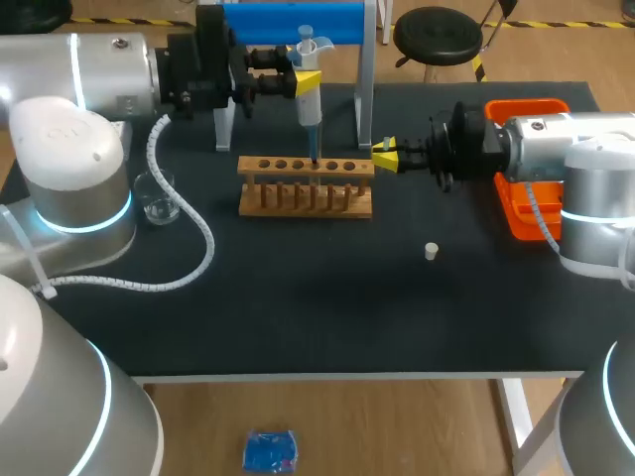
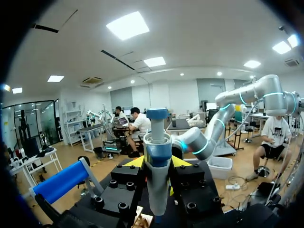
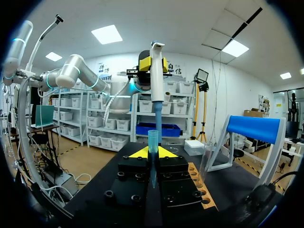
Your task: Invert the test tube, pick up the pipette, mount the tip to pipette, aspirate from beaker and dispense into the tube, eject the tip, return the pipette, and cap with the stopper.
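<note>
Black tabletop [image 1: 327, 297] ran under everything, with both my arms coming in over its far half. At the back stood the blue-topped stand [image 1: 288, 22], empty, which I took to be where the pipette goes home later. The orange tray [image 1: 524, 107] sat at the right edge, partly under my right arm. The wooden rack [image 1: 306, 185] lay at the middle, its row of holes facing up.

My left fingers [image 1: 308, 82] were closed on the pipette [image 1: 311, 109] from two sides, holding it upright with the plunger on top, so that the nozzle [image 1: 316, 149] pointed straight down. The nozzle, with no tip on it yet, hung just above the rack.

The beaker [image 1: 159, 196] stood well to the left, near my left arm's base and clear of the rack, so I judged the drawing-up still to come.

My right fingers [image 1: 385, 158] were closed on the loose tip, holding it upright, mouth up, just beside the rack's right end. From my right wrist the pipette stood directly behind the tip, so I judged the tip was offered as a steady target, with the nozzle yet to travel across to its mouth.

The white stopper [image 1: 431, 251] lay alone nearer the front, apart from all else, waiting for the last step.
</note>
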Motion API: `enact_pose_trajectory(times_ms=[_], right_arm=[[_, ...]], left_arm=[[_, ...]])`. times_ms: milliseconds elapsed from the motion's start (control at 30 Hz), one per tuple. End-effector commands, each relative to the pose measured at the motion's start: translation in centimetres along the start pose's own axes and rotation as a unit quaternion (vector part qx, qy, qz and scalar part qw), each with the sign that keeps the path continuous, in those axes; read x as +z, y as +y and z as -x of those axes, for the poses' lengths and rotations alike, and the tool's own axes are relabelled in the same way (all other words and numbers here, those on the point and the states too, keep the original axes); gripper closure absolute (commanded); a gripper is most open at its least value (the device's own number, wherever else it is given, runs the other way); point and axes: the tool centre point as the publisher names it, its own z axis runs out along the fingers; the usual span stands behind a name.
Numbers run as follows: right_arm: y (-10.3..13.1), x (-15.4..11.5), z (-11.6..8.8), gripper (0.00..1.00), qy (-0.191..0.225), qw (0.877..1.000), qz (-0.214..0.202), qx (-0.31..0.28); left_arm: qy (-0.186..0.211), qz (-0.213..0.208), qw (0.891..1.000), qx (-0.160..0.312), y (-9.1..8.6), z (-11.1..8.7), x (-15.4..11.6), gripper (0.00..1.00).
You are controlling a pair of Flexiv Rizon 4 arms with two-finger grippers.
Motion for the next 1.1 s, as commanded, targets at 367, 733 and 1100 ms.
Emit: enact_pose_trajectory(times_ms=[367,733,1100], right_arm=[[0.01,0.01,0.0,1.0,0.0,1.0,-0.001,0.0],[0.01,0.01,0.0,1.0,0.0,1.0,-0.001,0.0],[0.01,0.01,0.0,1.0,0.0,1.0,-0.001,0.0]], left_arm=[[0.061,0.039,0.997,-0.019,-0.41,1.64,-1.44,1.0],[0.078,0.048,0.996,-0.019,-0.02,1.63,-0.88,1.0],[0.086,0.047,0.995,-0.015,-0.21,1.42,-0.51,1.0]])
